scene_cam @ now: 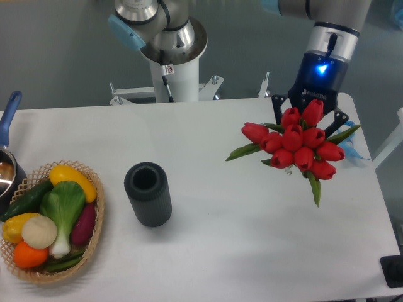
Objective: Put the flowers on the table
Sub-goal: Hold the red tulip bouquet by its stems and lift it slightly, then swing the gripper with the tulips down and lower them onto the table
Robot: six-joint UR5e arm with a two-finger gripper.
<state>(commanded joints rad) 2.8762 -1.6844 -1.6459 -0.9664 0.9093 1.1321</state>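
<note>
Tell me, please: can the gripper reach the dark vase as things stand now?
Probably not yet: the gripper seems occupied with the flowers. Otherwise the table between it and the vase is bare.

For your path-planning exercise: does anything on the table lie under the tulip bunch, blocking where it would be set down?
Nothing visible does. The flowers hang at the gripper over bare table; the dark vase stands well off to the side.

No readable text; only a blurred white mark on the pincer (310,112) body.
</note>
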